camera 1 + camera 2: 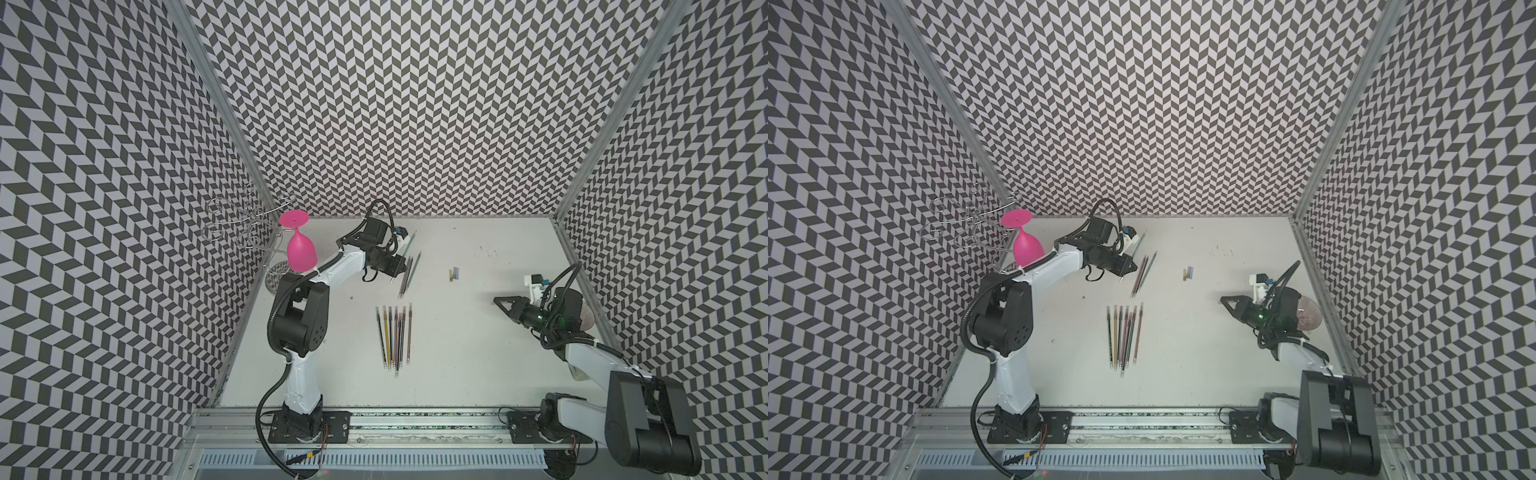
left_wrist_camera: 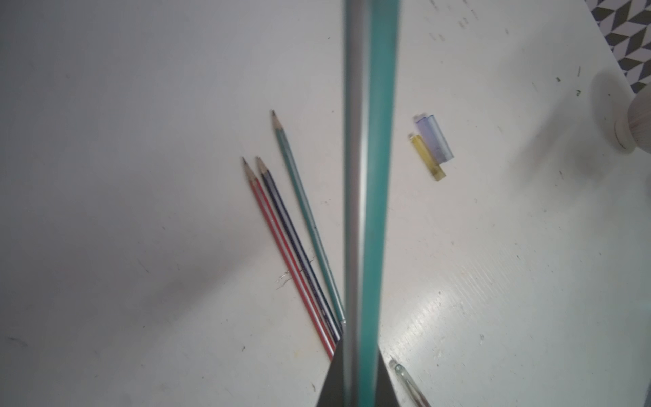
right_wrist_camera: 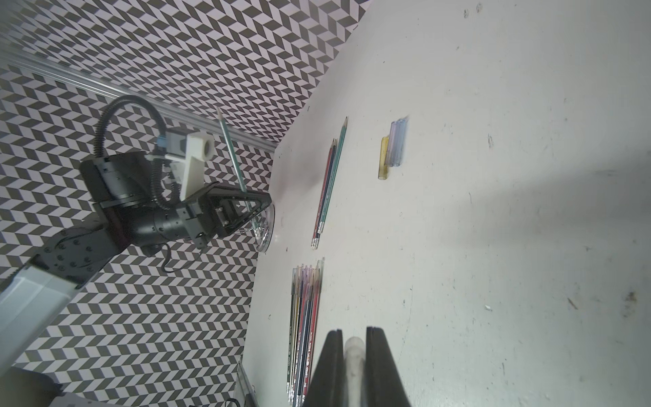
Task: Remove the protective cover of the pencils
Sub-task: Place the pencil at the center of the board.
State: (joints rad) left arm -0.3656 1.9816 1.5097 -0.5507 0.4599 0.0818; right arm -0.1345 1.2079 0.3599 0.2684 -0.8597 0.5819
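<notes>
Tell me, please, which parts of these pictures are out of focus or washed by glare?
Left wrist view: the green pencil in the left gripper is a soft, out-of-focus band near the lens; glare whitens the table. Right wrist view: the pale cap in the right gripper is blurred, the loose caps slightly smeared.

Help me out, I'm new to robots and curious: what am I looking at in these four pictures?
Two robot arms are mounted at the edge of a white table, each ending in a two-fingered gripper. Two pictures look down from overhead; two come from cameras on the arms' wrists. The left gripper is shut on a green pencil; the right gripper is shut on a pale tube, probably a cap. On the table lie a row of capped pencils, three bare pencils and three loose caps.
</notes>
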